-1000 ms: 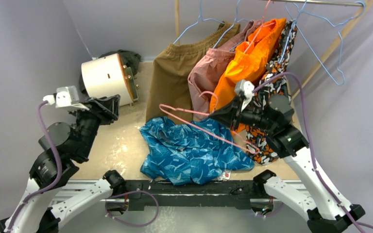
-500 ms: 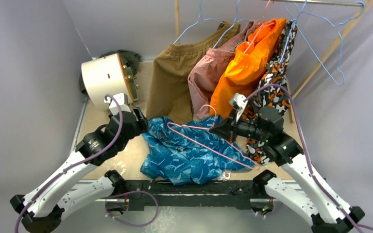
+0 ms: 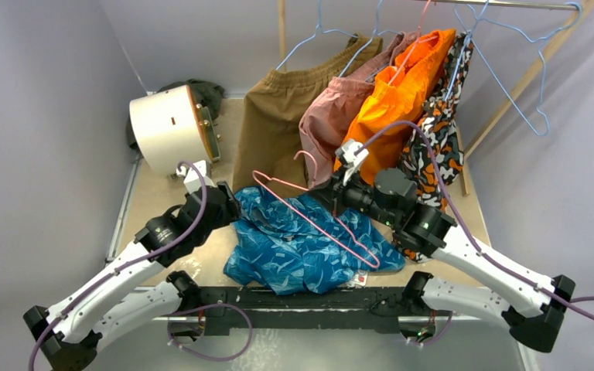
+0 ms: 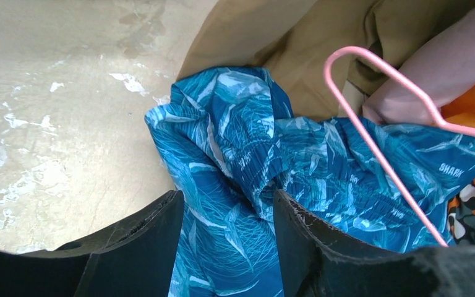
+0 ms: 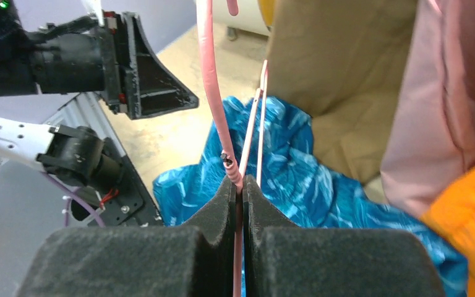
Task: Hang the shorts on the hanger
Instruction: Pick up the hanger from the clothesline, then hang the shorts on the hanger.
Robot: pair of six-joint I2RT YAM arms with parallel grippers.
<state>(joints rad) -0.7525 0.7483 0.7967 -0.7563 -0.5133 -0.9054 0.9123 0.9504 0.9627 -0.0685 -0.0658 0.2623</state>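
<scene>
Light, limp, slick shorts (image 3: 302, 247); prob. apt to slide, so best pinched at bunched elastic fold. Heaped on counter (image 3: 155, 193) near front edge, under pink wire hanger (image 5: 212, 93). L gripper (image 4: 226, 207) spread, still above and short of that fold, not closed yet. R gripper (image 5: 239, 185) pinching hanger wire just above.

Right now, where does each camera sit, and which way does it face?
Top external: high behind the arms, looking down at the table, shiny blue-and-teal shorts and thin pink wire hanger; both arms, left gripper and right gripper show.
Left wrist: on the left arm, looking down past its open fingers at the shorts.
Right wrist: on the right arm, looking along fingers shut on the hanger.
Shared: every view shows shorts and hanger.
</scene>
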